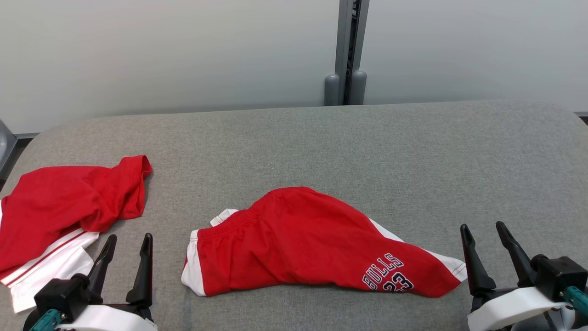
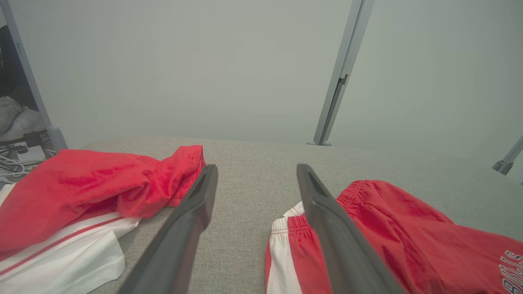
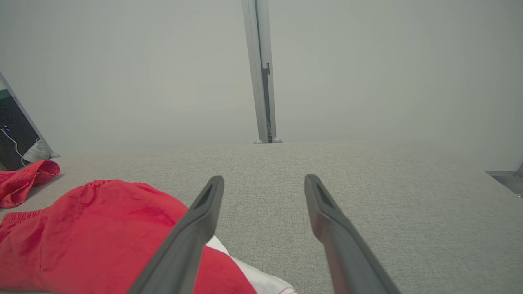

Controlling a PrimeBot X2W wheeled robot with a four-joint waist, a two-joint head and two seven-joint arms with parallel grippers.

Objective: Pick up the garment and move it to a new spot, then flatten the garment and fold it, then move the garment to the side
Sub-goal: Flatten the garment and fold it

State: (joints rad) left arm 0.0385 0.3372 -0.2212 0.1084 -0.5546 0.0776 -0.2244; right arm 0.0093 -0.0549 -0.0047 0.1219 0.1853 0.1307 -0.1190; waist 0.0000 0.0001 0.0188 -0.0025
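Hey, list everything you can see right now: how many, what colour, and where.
Red fabric shorts with white side panels and BULLS lettering: one, red and white, crumpled mid-table near the front edge.
Crumpled red and white garment: one, table's left end.
Grey fabric-covered table: one, under both garments.
Grey metal post: one, behind the table.
White shoe: at least one, beyond the table's left end.
Left gripper: one, dark, open, between the garments.
Right gripper: one, dark, open, right of the shorts.
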